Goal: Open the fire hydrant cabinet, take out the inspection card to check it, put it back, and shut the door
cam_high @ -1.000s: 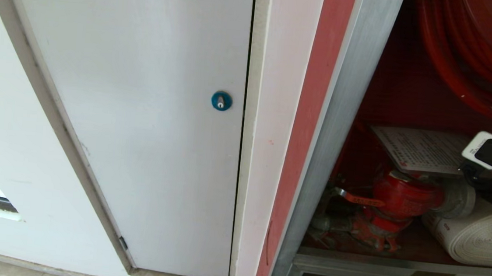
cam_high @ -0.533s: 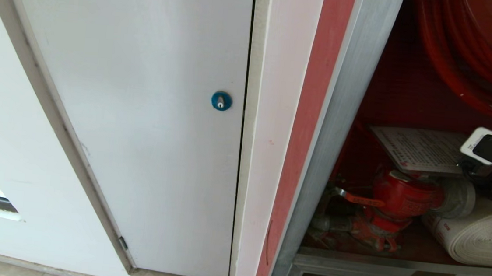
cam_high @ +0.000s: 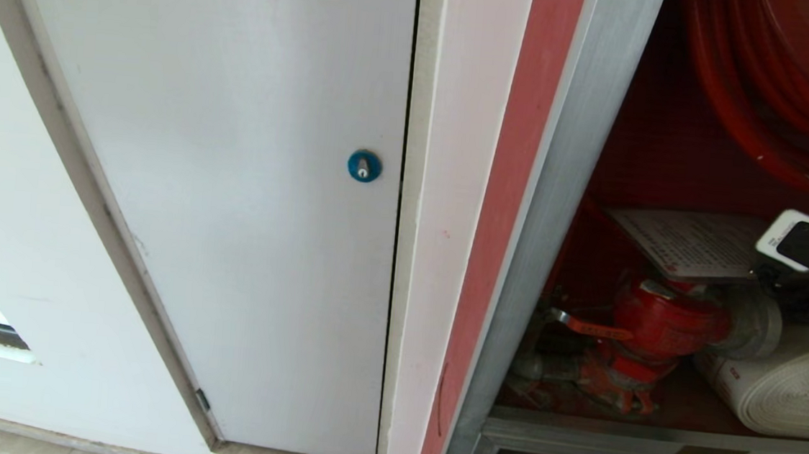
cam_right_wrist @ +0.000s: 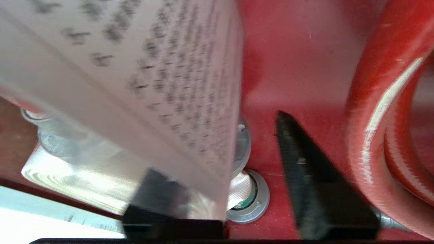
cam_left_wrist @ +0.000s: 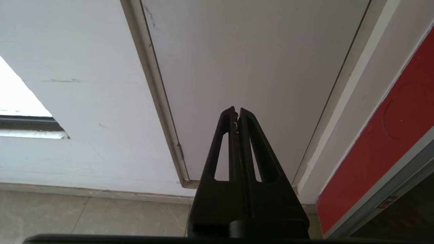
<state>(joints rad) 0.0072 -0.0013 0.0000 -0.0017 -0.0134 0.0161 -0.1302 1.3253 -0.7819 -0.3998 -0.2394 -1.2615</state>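
Observation:
The fire hydrant cabinet [cam_high: 558,196] stands open at the right, red inside; its door is out of view. The inspection card [cam_high: 692,242], white with dense small print, lies flat above the red valve [cam_high: 664,327]. My right gripper [cam_high: 769,274] reaches in from the right to the card's edge. In the right wrist view the card [cam_right_wrist: 152,84] hangs between the jaws of the right gripper [cam_right_wrist: 234,122]; one finger [cam_right_wrist: 305,162] stands clear of the card and the other is mostly hidden behind it. My left gripper [cam_left_wrist: 237,112] is shut, parked low and pointing at the white panel.
A white panel with a round blue lock [cam_high: 364,166] fills the left. Inside the cabinet are a red hose reel [cam_high: 784,84] above, a white rolled hose [cam_high: 788,394] at the lower right and a silver coupling [cam_right_wrist: 247,200]. A metal ledge [cam_high: 647,441] fronts the shelf.
My right wrist has crept slightly inward at the card's edge. The card's near side has shifted a little. The left arm has not moved.

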